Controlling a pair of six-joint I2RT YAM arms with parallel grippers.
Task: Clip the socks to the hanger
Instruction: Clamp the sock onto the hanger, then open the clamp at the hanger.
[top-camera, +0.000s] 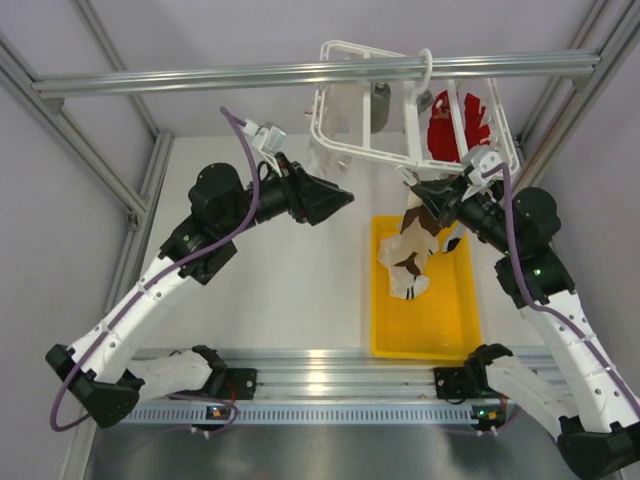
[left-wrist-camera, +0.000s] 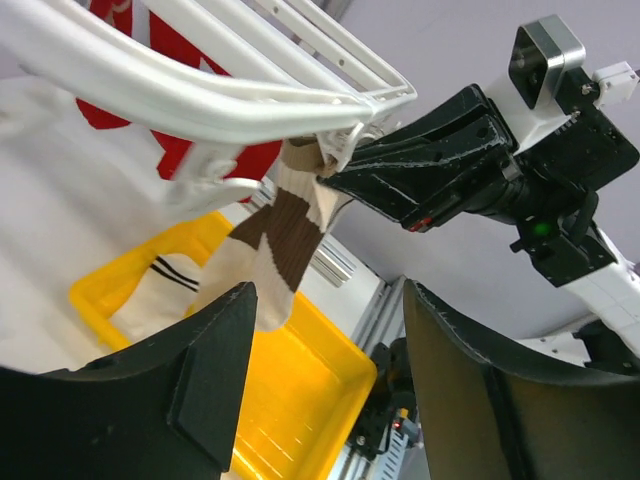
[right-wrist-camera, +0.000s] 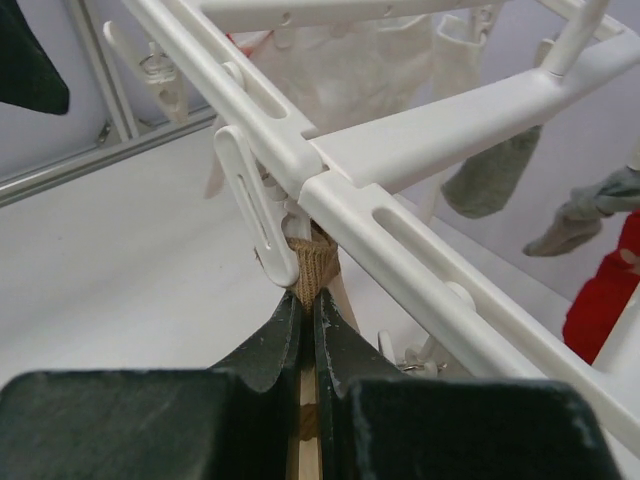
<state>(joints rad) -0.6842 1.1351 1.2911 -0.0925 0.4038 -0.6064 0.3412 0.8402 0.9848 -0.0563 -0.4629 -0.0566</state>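
the jaws of my right gripper (right-wrist-camera: 310, 302) are clamped on the sock (right-wrist-camera: 312, 262) cuff, pushing it up to a clip (right-wrist-camera: 250, 200) under the hanger (right-wrist-camera: 430, 250) so it can bite. my left gripper (left-wrist-camera: 328, 290) hovers beside, jaws apart, likely to squeeze that clip.

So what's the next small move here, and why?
Probably nudge the right claw slightly up: it is shut on the sock, whose cuff just meets the clip under the hanger; whether the clip bites is unclear.
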